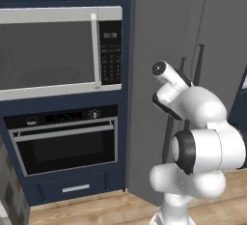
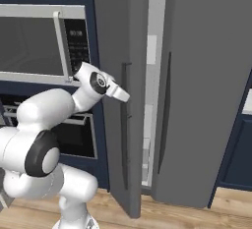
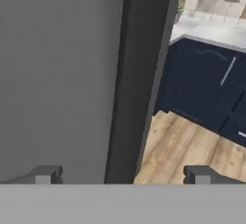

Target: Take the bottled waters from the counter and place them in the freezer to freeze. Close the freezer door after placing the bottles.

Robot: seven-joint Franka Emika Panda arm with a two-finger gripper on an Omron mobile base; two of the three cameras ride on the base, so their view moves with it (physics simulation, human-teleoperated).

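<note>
On the far left the wall microwave (image 1: 60, 50) sits over the oven (image 1: 65, 142), both shut, set in navy cabinetry. Next comes the freezer door (image 2: 115, 90), a tall grey panel swung part way out on its left-hand hinge, its free edge toward the room. Its long dark handle (image 2: 126, 125) runs straight up and down near that edge. The white arm reaches up from the base with its wrist right at the door's outer face, and the gripper (image 3: 120, 175) has its fingers spread as wide as they go, with nothing between them.

Through the hand camera the grey panel lies to the left and a dark vertical band (image 3: 139, 74), which could be the handle or the door's edge, rises just ahead between the two fingertips (image 3: 45, 174). The hand seems to sit almost against it, though I cannot tell if it touches.

Right of the door a narrow gap shows the freezer (image 2: 150, 115) with its white inner wall. Further right stands the fridge's other grey door, shut. Beyond it are navy cabinets (image 3: 206, 88) and a strip of counter (image 3: 211, 28) under tiled wall. I see no bottles from here.

My guess is the arm is working the door, so what matters is that the upright band stays centred between the fingers.
</note>
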